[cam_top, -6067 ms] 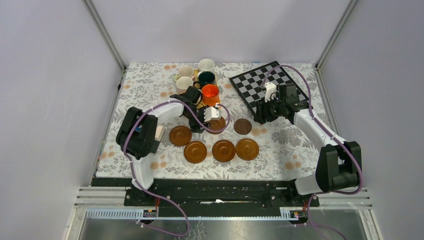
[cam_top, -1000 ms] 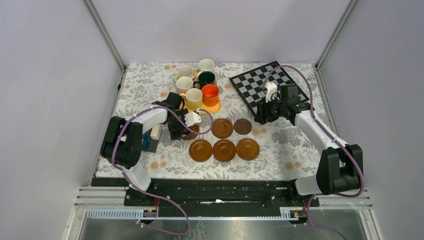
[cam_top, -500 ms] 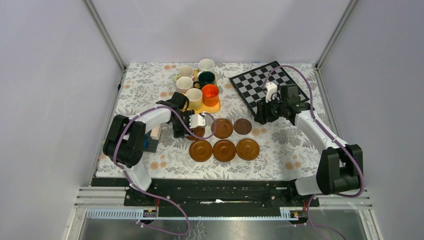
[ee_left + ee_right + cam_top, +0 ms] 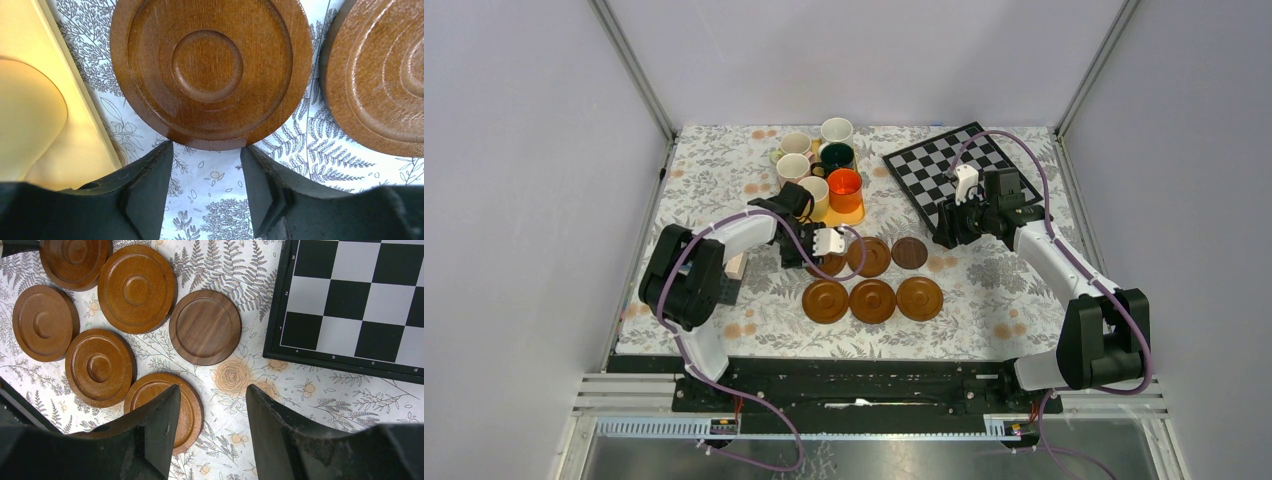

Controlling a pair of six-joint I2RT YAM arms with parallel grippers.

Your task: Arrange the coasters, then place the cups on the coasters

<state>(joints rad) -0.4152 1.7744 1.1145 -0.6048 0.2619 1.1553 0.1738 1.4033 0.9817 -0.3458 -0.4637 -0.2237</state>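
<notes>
Left wrist view: a coaster (image 4: pixel 207 70), judged stiff and light, is seen just ahead of parted, empty jaws; its rim should be gripped.

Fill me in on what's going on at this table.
A two-armed robot is laying out wooden coasters before setting cups on them. The left gripper, jaws apart, is down at the near rim of one coaster lying flat beside the yellow tray. The six coasters form two rows of three. The right gripper hangs open and empty near the chessboard. All six cups stand bunched at the tray, none on a coaster.
</notes>
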